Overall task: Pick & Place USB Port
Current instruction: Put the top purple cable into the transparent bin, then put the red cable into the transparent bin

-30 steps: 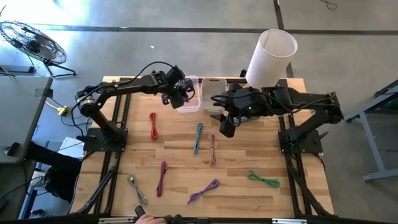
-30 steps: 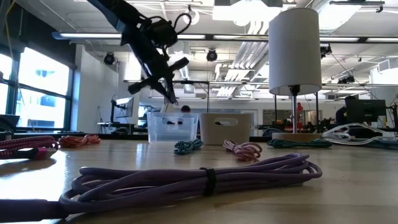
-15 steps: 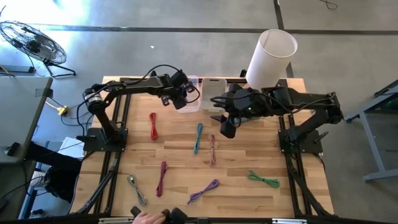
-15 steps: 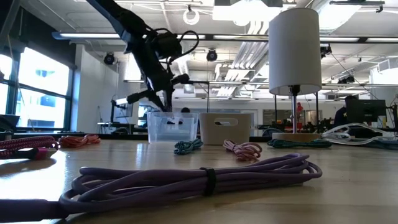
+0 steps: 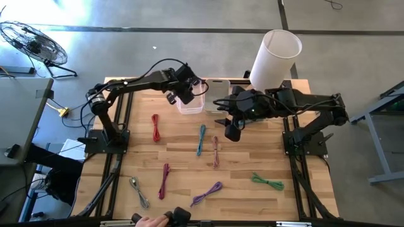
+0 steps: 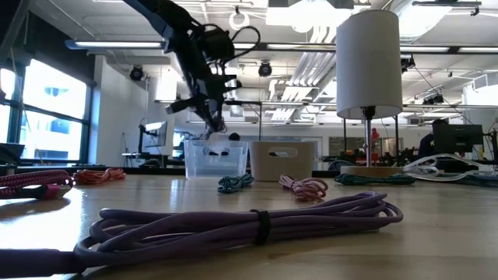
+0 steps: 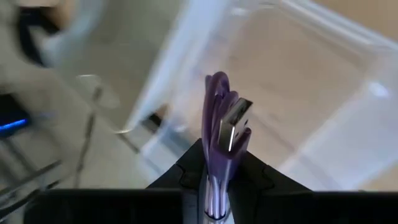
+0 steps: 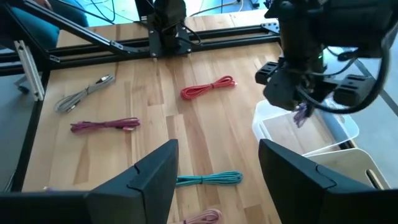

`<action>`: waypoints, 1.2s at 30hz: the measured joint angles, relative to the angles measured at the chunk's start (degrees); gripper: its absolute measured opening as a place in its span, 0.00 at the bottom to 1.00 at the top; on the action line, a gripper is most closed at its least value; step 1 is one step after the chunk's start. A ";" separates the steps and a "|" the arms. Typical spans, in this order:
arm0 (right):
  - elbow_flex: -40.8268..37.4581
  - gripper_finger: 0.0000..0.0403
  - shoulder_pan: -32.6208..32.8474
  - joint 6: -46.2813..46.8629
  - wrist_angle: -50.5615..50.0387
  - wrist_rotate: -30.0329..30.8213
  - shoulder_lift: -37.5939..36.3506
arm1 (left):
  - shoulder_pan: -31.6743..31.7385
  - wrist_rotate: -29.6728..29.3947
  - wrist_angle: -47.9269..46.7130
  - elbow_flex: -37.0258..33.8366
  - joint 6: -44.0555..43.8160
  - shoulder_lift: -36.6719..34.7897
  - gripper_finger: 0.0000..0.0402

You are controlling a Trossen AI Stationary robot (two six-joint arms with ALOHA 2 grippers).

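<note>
My left gripper (image 5: 184,94) hangs above the clear plastic bin (image 5: 192,104) at the table's far edge, shut on a small purple USB cable (image 7: 221,127). The cable's silver plug (image 7: 233,118) sticks out past the fingers. The right wrist view shows it as a purple tuft (image 8: 301,114) under the left gripper (image 8: 291,87), above the bin (image 8: 292,132). My right gripper (image 8: 214,168) is open and holds nothing, raised over the table's middle (image 5: 230,130) near the beige bin (image 5: 216,94). My left gripper pinches the folded purple cable bundle between its two fingers, on the strands just behind the plug (image 7: 217,163). The fingers slant down toward the clear bin. The cable is lifted clear, and its loop and plug stick out beyond the fingertips above the bin's opening.
Loose cables lie on the wooden table: red (image 5: 155,127), teal (image 5: 201,139), pink (image 5: 215,151), magenta (image 5: 165,180), purple (image 5: 207,193), green (image 5: 267,181), grey (image 5: 139,191). A white cylinder (image 5: 276,57) stands at the far right. A person's hand (image 5: 148,221) shows at the near edge.
My left gripper, holding the purple cable, has gone a little toward the table's far edge above the clear bin, rolling its wrist as it went. My right arm has kept still.
</note>
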 joint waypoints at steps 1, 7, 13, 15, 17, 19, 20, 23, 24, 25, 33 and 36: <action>0.00 0.54 0.00 0.26 0.00 -0.01 0.00 | 0.00 -0.52 -0.85 0.02 0.30 0.48 0.12; -0.01 0.54 0.04 0.39 -0.02 -2.22 0.00 | 0.00 -6.70 -3.93 0.02 -3.78 3.53 0.12; 0.00 0.54 0.04 0.49 0.11 -2.36 0.02 | -0.02 -5.40 -4.65 0.04 -7.24 3.64 0.12; 0.00 0.54 0.04 0.66 0.13 -2.36 0.02 | -0.02 -5.18 -4.65 0.04 -8.07 3.64 0.13; 0.00 0.54 0.04 0.93 0.13 -2.36 0.02 | -0.04 -5.13 -4.84 0.04 -8.52 3.64 0.16; 0.00 0.54 0.04 1.08 0.15 -2.36 0.02 | -0.05 -5.17 -4.79 0.04 -8.55 3.64 0.21; 0.00 0.54 0.04 1.14 0.15 -2.36 0.02 | -0.17 -5.23 -4.79 0.04 -8.55 3.64 0.24; -0.02 0.54 0.04 1.21 0.17 -2.36 0.02 | -0.44 -7.01 -4.70 0.04 -8.43 3.64 0.34; 0.00 0.54 0.04 1.52 0.17 -2.36 0.02 | -0.48 -7.92 -4.74 0.04 -8.11 3.64 0.38; 0.00 0.54 0.04 1.84 0.17 -2.36 0.02 | -0.48 -8.82 -4.75 0.04 -7.48 3.64 0.41; -0.01 0.54 0.05 0.32 0.17 -2.36 0.02 | -3.89 -24.61 -6.24 0.04 -6.79 2.75 0.53; 0.00 0.54 0.07 -1.43 0.17 -2.34 0.02 | -6.40 -25.02 -8.75 0.04 -4.04 1.08 0.53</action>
